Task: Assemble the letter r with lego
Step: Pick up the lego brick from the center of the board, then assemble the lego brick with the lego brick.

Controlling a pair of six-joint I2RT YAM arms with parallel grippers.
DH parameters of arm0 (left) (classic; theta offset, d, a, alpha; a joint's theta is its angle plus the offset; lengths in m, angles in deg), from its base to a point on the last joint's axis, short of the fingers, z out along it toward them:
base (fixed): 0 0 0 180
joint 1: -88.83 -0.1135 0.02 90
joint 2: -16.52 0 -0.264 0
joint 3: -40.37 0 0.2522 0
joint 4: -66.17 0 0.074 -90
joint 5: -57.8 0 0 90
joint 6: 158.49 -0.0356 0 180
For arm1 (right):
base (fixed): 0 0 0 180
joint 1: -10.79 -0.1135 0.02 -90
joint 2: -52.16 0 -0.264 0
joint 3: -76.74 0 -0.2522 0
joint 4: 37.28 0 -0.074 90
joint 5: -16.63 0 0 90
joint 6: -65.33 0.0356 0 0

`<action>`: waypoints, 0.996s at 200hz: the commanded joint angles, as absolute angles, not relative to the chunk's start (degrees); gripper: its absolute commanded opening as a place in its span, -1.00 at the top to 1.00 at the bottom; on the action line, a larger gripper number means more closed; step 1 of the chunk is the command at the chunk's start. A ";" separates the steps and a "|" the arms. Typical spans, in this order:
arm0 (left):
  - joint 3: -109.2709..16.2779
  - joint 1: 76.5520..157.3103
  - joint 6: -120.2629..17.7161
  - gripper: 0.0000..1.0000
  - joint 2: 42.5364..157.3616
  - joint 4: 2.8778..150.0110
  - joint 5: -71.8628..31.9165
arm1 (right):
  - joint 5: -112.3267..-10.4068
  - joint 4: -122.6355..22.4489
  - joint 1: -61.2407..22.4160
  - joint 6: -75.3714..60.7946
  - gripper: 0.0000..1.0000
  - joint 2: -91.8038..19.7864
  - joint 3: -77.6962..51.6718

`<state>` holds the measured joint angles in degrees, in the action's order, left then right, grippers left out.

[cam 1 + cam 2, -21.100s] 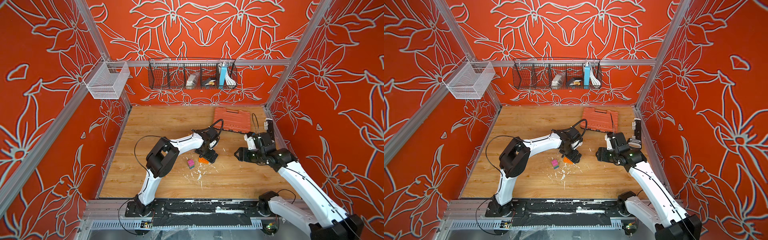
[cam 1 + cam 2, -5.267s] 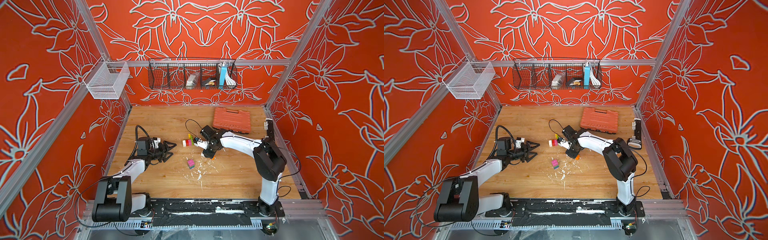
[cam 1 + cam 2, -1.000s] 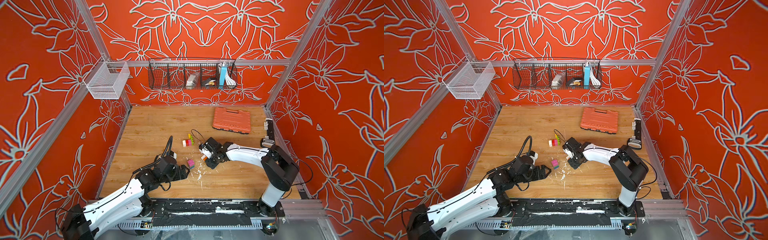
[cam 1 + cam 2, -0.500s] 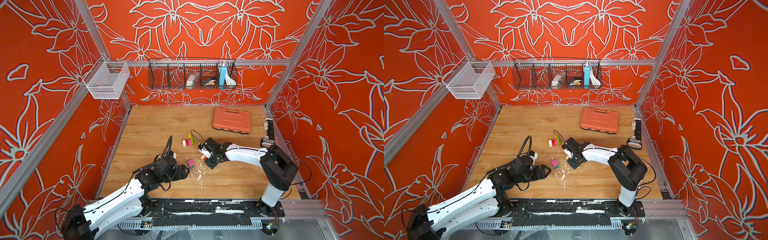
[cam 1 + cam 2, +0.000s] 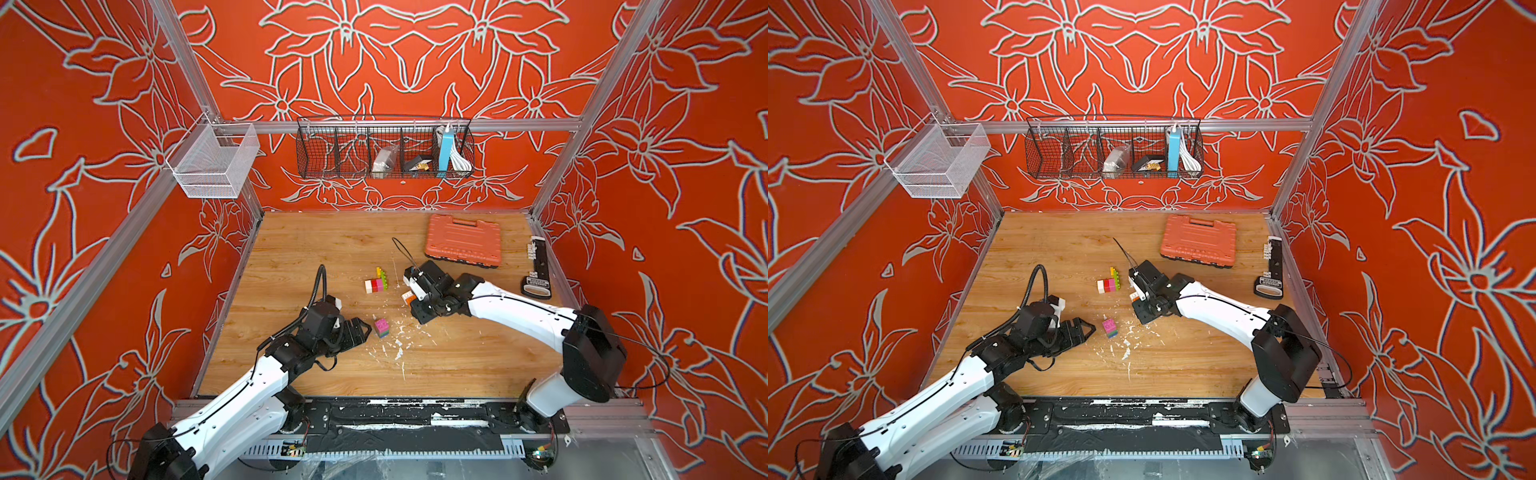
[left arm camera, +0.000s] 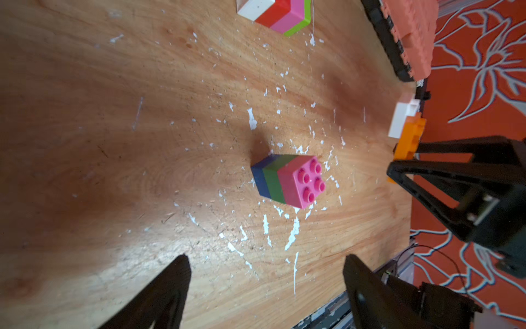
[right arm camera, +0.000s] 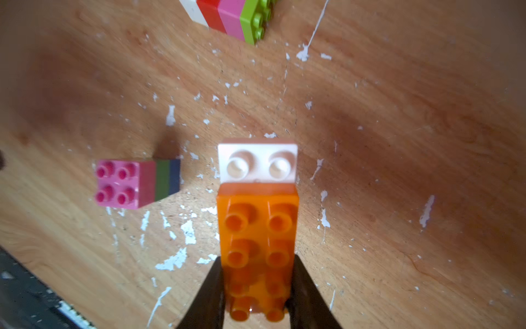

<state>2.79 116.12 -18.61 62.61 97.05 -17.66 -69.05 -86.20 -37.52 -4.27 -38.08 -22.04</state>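
My right tool (image 7: 257,273): narrow, with the jaws clamped on the two long sides of the orange brick (image 7: 257,228), whose studs face my wrist camera.
White brick (image 7: 257,163): joined to the free end of the orange brick. It shows one row of two studs and sticks out past my fingertips.
Where that pair is: around the middle of the surface (image 5: 332,249), a little right of centre. It is held clear of the wood.
My left tool (image 6: 267,262): wide, with nothing between the fingers. It is low over the near left part of the surface and points right.
Pink-green-blue stack (image 6: 287,181): three joined bricks, with a pink four-stud brick at one end, green in the middle and blue at the other end. It sits on the surface just right of my left tool's fingertips, apart from them. It is nearer and further left than my right tool, so it lies between the two tools.
White-red-pink-lime row (image 5: 376,284): four joined bricks lying on the surface, with the white end to the left and the lime end to the right. It is farther back than the stack, and left of my right tool without touching it.
Yellow piece (image 5: 379,272): it sits at the lime end, on the far side of the row.
Orange case (image 5: 462,241): closed and flat on the far right of the surface, beyond my right tool.
White flecks (image 5: 399,345): scattered on the wood around the stack and to the near right of it.
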 commanded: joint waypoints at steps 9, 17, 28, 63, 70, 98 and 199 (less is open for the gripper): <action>5.07 110.37 -17.08 -0.67 64.94 88.44 -6.51 | -63.15 -91.93 -37.95 -1.59 1.00 -38.31 -18.69; 5.62 108.99 -16.48 -0.67 65.81 86.62 -4.81 | -62.93 -92.71 -37.92 -0.98 1.00 -39.15 -17.35; 6.32 107.31 -15.54 -0.66 66.94 84.39 -2.72 | -62.02 -94.65 -37.92 -0.18 1.00 -41.07 -14.75; 8.22 102.33 -13.66 -0.65 68.54 80.06 1.96 | -63.39 -99.23 -40.99 4.53 1.00 -46.75 -8.00; 8.64 101.15 -13.35 -0.64 68.64 79.44 2.97 | -65.27 -100.88 -42.07 5.27 1.00 -47.99 -6.35; 10.29 96.70 -11.95 -0.63 69.15 76.69 6.97 | -66.27 -102.38 -45.02 7.21 1.00 -52.25 -2.20; 11.62 91.82 -12.42 -0.62 67.34 77.99 10.16 | -63.56 -104.19 -47.40 8.95 1.00 -61.26 5.28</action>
